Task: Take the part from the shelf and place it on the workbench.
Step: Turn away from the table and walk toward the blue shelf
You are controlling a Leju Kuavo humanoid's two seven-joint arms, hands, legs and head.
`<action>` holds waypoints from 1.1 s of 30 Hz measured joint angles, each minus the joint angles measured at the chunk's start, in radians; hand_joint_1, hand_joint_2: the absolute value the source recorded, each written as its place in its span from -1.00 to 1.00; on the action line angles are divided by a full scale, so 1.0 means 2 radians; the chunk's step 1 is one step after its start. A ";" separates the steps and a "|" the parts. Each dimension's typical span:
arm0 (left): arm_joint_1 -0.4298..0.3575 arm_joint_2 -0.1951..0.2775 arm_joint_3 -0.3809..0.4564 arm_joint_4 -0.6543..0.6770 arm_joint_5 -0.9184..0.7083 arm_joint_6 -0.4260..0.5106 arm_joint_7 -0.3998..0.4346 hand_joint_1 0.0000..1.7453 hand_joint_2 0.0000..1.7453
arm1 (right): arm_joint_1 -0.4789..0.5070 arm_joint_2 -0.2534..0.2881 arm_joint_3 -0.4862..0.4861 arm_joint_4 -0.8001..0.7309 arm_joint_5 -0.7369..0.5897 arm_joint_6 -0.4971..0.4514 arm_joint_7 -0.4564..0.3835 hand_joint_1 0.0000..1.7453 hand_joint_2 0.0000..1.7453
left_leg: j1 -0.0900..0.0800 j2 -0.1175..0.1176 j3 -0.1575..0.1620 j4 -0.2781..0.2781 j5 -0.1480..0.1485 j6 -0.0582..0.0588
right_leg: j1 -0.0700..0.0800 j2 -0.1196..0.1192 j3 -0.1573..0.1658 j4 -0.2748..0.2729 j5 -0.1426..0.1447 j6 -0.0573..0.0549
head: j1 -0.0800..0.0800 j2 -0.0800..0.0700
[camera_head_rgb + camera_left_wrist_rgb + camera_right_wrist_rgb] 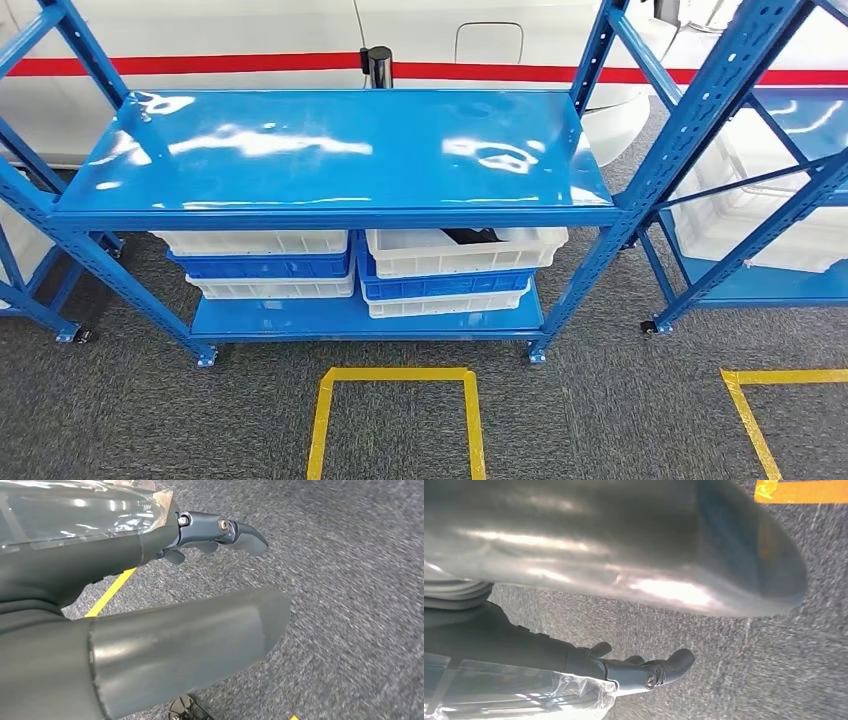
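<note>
A blue metal shelf (340,150) stands in front of me, its glossy top board bare. On its lower board two stacks of white and blue bins sit side by side. A dark part (470,236) lies in the top white bin (465,250) of the right stack, mostly hidden under the top board. My left hand (200,580) hangs over grey carpet with fingers apart and holds nothing. My right hand (644,625) also hangs above the carpet, fingers apart and empty.
A second blue shelf (760,180) with white bins stands at the right. Yellow tape squares (400,410) mark the grey carpet before the shelves. Behind the shelf is a white vehicle body with a red stripe (250,65) and a black post (378,66).
</note>
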 joint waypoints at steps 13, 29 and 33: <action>-0.002 0.001 0.007 -0.002 -0.001 0.001 0.004 -1.00 -1.00 | -0.001 0.000 0.000 -0.001 0.002 -0.003 -0.012 -1.00 -1.00 | 0.002 -0.036 -0.059 0.146 -0.076 -0.020 | 0.004 0.030 0.038 -0.063 0.027 -0.032 | -0.005 0.000; -0.006 0.000 0.008 -0.002 -0.008 -0.001 0.004 -1.00 -1.00 | 0.001 -0.003 0.001 -0.001 0.017 -0.013 0.007 -1.00 -1.00 | -0.011 -0.054 -0.010 0.009 -0.003 -0.006 | 0.008 0.054 0.041 -0.065 0.024 -0.022 | -0.005 0.000; -0.006 0.000 0.008 -0.002 -0.008 -0.002 0.004 -1.00 -1.00 | 0.001 -0.003 0.001 -0.001 0.020 -0.015 0.006 -1.00 -1.00 | -0.012 -0.054 -0.010 0.010 -0.003 -0.005 | 0.007 0.054 0.041 -0.066 0.024 -0.021 | -0.005 0.000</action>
